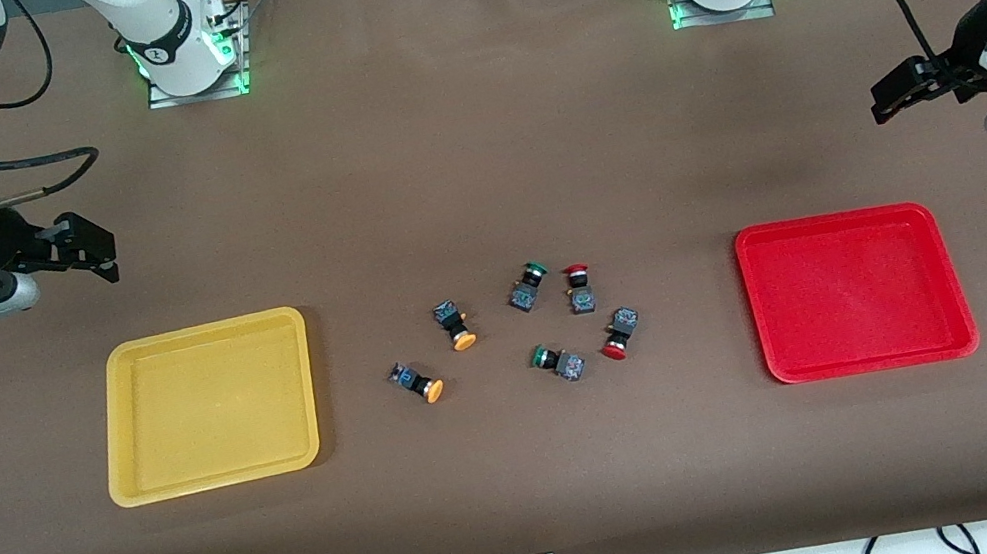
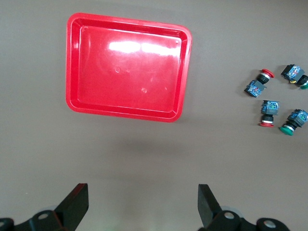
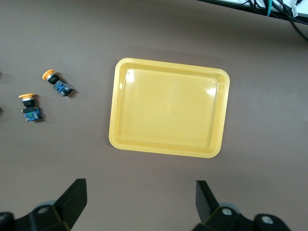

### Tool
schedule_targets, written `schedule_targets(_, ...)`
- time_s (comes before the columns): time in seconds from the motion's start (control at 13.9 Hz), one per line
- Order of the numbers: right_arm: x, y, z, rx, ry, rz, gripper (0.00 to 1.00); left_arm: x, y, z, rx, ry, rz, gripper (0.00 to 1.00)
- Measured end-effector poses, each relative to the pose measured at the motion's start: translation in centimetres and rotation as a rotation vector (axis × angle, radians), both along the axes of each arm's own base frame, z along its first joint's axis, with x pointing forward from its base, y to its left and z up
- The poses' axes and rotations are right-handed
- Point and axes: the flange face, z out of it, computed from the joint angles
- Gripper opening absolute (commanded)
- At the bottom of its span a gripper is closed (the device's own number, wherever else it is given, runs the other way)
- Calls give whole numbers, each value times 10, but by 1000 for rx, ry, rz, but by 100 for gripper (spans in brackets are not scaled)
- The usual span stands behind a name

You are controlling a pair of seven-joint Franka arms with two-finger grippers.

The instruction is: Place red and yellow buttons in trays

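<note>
Two yellow-capped buttons (image 1: 454, 324) (image 1: 417, 383) and two red-capped buttons (image 1: 580, 288) (image 1: 619, 334) lie loose in the middle of the table, between the yellow tray (image 1: 207, 406) and the red tray (image 1: 855, 291). Both trays hold nothing. My right gripper (image 1: 106, 254) is open and empty over bare cloth at the right arm's end; its wrist view shows the yellow tray (image 3: 168, 108) and both yellow buttons (image 3: 57, 83) (image 3: 30, 108). My left gripper (image 1: 878, 106) is open and empty over bare cloth at the left arm's end; its wrist view shows the red tray (image 2: 127, 67) and both red buttons (image 2: 258, 84) (image 2: 268, 111).
Two green-capped switches (image 1: 528, 285) (image 1: 557, 362) lie among the red and yellow ones, close to the red-capped pair. The brown cloth covers the whole table. Cables hang along the table's front edge.
</note>
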Motion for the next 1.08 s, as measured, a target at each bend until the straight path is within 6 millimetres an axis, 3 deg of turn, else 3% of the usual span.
schedule_targets(0.36,-3,-26,8,4,14,-48,100,0,0,0,0,1,0,100)
schedule_targets(0.65,0,-19,-5,1,44,-11,100,0,0,-1,0,1,0,100)
schedule_targets(0.86,6,3,-34,-11,99,132,100,0,0,-1,0,1,0,100)
schedule_targets(1.08,18,55,-82,-12,132,220,100,1,0,-1,0,2,0,100)
